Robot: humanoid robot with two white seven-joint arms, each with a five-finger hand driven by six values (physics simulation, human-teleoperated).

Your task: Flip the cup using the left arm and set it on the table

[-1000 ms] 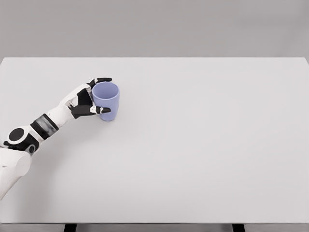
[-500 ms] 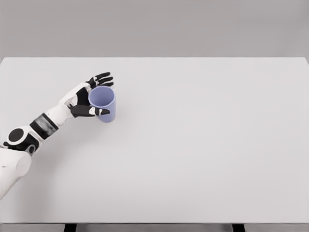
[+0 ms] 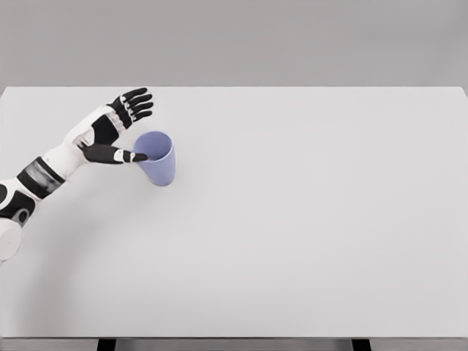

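Note:
A light blue cup (image 3: 157,159) stands mouth-up on the white table (image 3: 292,219), at the left, leaning slightly toward the hand. My left hand (image 3: 128,128) is just left of it and a bit behind, open with fingers spread. Its thumb tip (image 3: 137,156) reaches to the cup's near-left rim; whether it touches I cannot tell. The other fingers (image 3: 136,102) point up and away from the cup, apart from it. The left arm comes in from the lower left edge. No right arm shows.
The left hand has let go of the cup, spread its fingers and drawn back to the left and farther away. The cup stays standing on the table.

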